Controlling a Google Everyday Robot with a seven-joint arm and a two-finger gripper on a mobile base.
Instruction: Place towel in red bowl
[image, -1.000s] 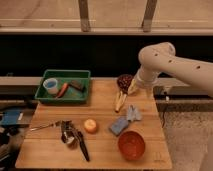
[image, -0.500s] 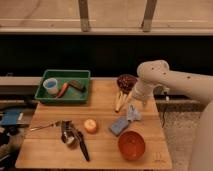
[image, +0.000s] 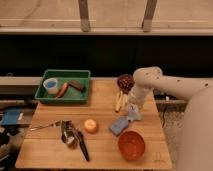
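A blue-grey towel (image: 120, 124) lies crumpled on the wooden table (image: 45, 150), right of centre. The red bowl (image: 131, 145) stands empty just in front of it, near the table's front right. My gripper (image: 133, 108) hangs from the white arm (image: 165, 87) right above the towel's far right end, still well clear of the cloth.
A green tray (image: 64, 98) at the back left holds a blue cup (image: 50, 86), a carrot and a dark block. A brown pinecone-like object (image: 125, 81) and a banana (image: 119, 101) lie behind the towel. An orange (image: 90, 125) and metal utensils (image: 72, 138) lie front left.
The arm has swung in and lowered from the back right, bringing the gripper down over the towel's far end. The towel and bowl have not moved.
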